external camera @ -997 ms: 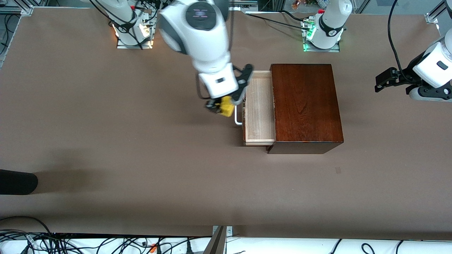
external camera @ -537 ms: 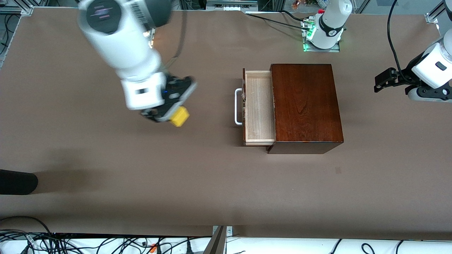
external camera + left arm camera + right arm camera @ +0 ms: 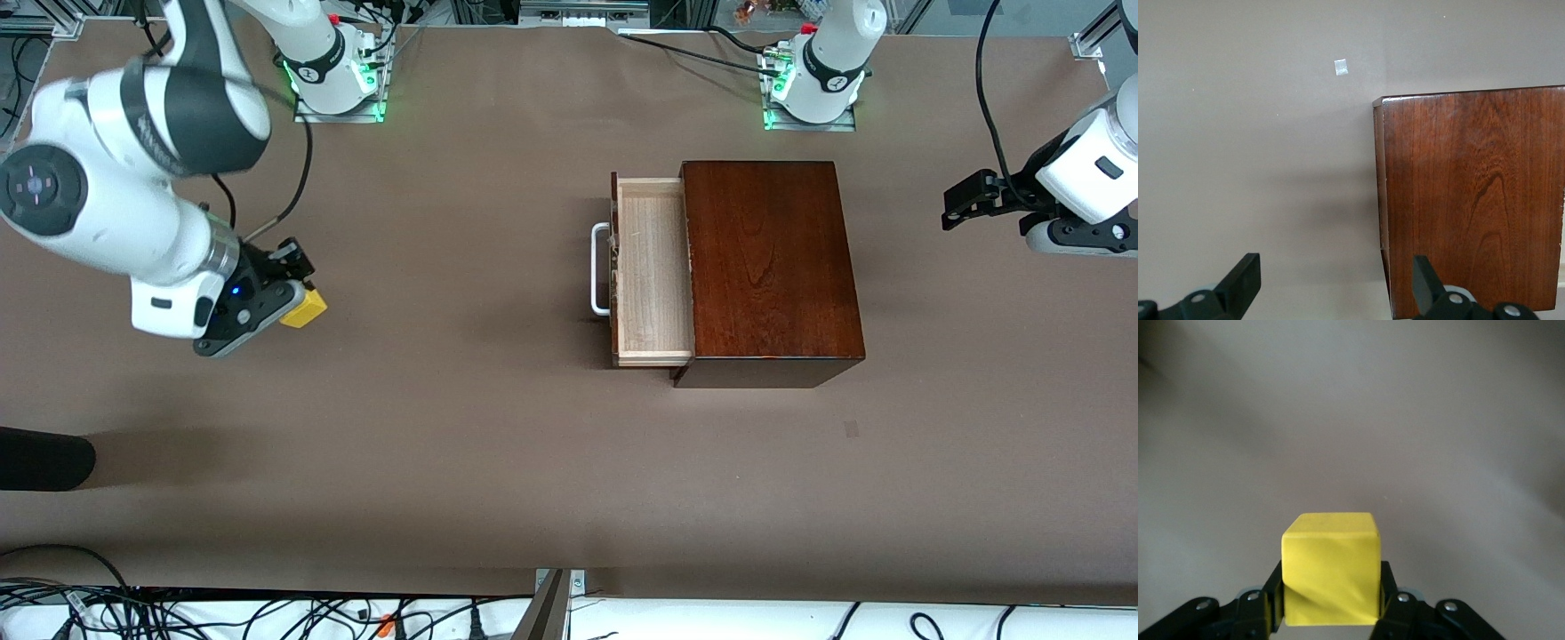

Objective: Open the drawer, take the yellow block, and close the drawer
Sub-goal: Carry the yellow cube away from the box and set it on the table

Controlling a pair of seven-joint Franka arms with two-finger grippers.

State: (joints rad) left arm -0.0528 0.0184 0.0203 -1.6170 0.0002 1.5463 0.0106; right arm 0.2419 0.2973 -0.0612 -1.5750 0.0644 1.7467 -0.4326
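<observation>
- The right gripper (image 3: 289, 298) is gripping the yellow block (image 3: 304, 308) between its two fingers (image 3: 1268, 603), which are pressing on two opposite side faces while the top and front faces are showing bare in the right wrist view.
- The block is hanging over bare table (image 3: 444, 444) toward the right arm's end, well apart from the drawer (image 3: 653, 271).
- The block is looking like a light, stiff cube with plain flat faces; flat pads on parallel sides are giving it a sure seat, and I am judging slip or crushing unlikely.
- The left gripper (image 3: 965, 203) is waiting over the table at the left arm's end, its jaws standing wide with nothing between them, as the left wrist view is showing.
- The drawer is standing pulled out of the wooden box (image 3: 769, 267), its pale tray bare inside.
- The white handle (image 3: 598, 269) is the natural place to press or hold for closing; the tray is probably sliding lightly, and the box may be shifting if pushed off-centre.
- No brand, label or readable writing is showing on the block, drawer or box; a small pale square (image 3: 1341, 67) on the table is bearing no legible mark.
</observation>
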